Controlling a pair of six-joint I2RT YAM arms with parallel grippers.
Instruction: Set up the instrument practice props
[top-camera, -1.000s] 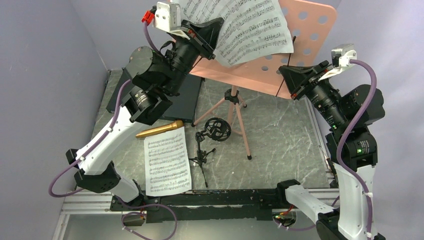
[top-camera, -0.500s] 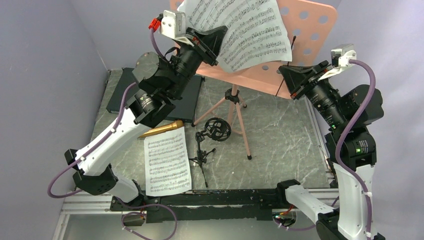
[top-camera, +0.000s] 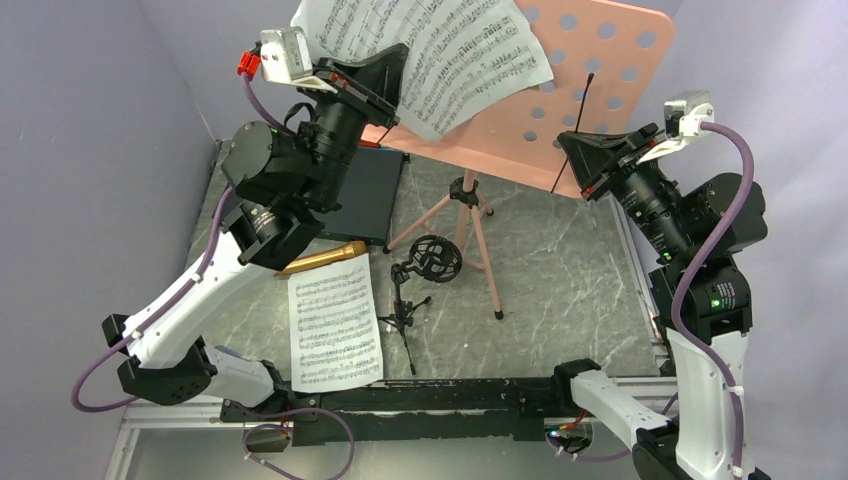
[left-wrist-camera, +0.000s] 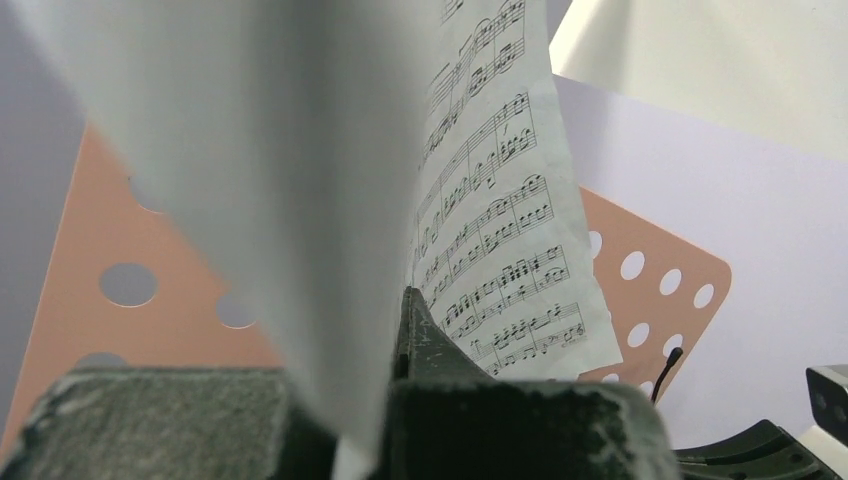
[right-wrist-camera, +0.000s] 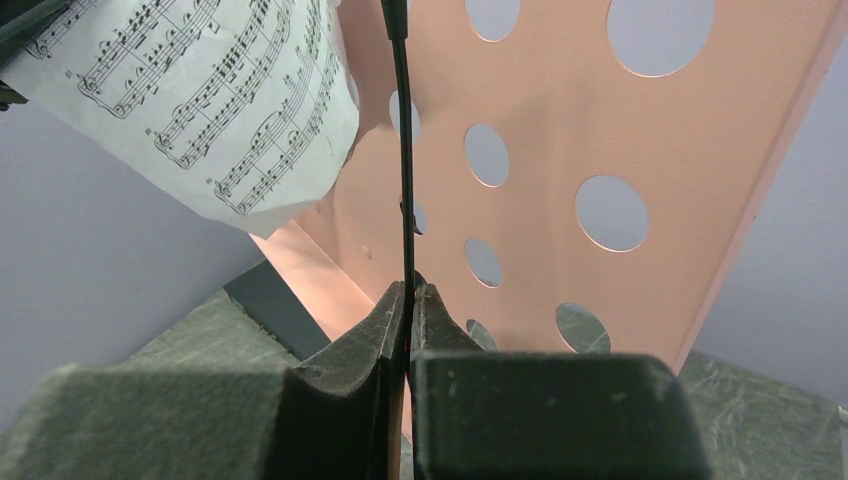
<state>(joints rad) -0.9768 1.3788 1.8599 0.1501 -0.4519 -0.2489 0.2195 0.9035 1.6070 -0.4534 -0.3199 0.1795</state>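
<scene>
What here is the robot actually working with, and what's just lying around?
Job: music stand, its rod, held sheet, table sheet, microphone, mic stand.
Lying about: black box.

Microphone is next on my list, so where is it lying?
Top view, left side: the microphone lies on the table just beyond the flat page, left of the mic stand.

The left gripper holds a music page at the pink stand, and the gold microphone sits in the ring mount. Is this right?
No. The gold microphone lies on the table, apart from the ring mount; the top view shows it. The left gripper does hold a page.
</scene>
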